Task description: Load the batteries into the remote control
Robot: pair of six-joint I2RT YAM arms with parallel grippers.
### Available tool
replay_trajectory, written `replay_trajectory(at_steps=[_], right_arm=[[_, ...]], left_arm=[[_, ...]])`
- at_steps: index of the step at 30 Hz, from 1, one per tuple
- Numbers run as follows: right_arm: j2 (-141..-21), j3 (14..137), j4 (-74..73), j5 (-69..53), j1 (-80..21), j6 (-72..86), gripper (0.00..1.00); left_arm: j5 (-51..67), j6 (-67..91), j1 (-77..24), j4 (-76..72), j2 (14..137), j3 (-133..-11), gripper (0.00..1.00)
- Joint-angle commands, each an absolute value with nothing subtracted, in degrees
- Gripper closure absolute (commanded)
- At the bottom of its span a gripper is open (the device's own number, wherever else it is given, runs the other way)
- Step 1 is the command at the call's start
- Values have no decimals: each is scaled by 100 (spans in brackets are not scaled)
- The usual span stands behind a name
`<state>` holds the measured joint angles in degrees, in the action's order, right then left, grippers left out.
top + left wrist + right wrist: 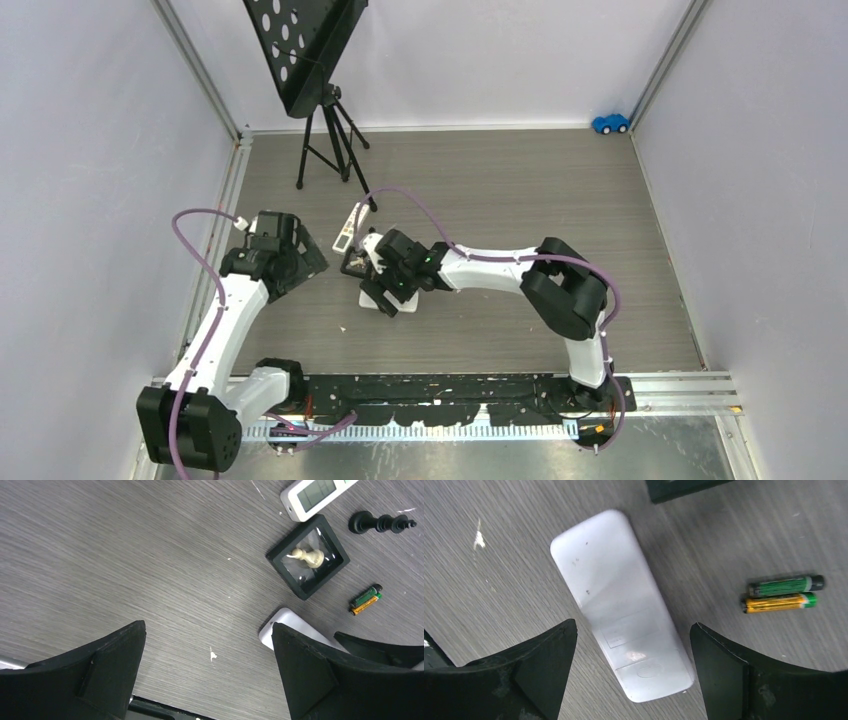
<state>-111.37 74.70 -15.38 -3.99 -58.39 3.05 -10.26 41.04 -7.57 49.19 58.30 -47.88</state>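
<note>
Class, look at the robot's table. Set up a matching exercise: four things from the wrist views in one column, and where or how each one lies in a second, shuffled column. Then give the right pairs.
Things
1. white remote control in the right wrist view
2. batteries
3. white pawn
4. black chess piece

Places or states
A. standing upright on the bare table
B. inside the black square frame
C. two side by side, green and orange wraps
D. plain side up below the open right gripper

Pairs: 1-D, 2-C, 3-B, 4-A
</note>
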Motion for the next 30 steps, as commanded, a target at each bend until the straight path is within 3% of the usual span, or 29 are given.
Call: replay_trajectory(at_steps=[1, 8, 10, 12, 16, 24, 30], right_arm=[[-11304, 7703, -1648, -503, -5942, -145, 12], [-11601, 7841, -1766, -175, -6110, -324, 16], [-11682, 7920, -1818, 168, -6134, -278, 28], [-11731, 7985, -1845, 662, -6130, -91, 54], [-11352, 7725, -1614, 915, -6135, 262, 67], [-9914, 6923, -1334, 1315, -5856, 998, 68], [-9238, 6119, -1160, 2065, -4598, 2070, 67]], left_arm=[[-1115, 4045, -583, 5065, 5681, -4848, 0], [-885, 3965, -545, 5001, 5798, -4843, 0], [-835, 3957, -537, 4978, 5802, -4835, 0], [-783, 3947, -530, 4964, 5800, -4825, 0], [-729, 3929, -533, 4950, 5784, -4803, 0], [-443, 3916, -527, 4799, 5761, -4723, 0], [152, 3885, -527, 4533, 5902, -4629, 0]])
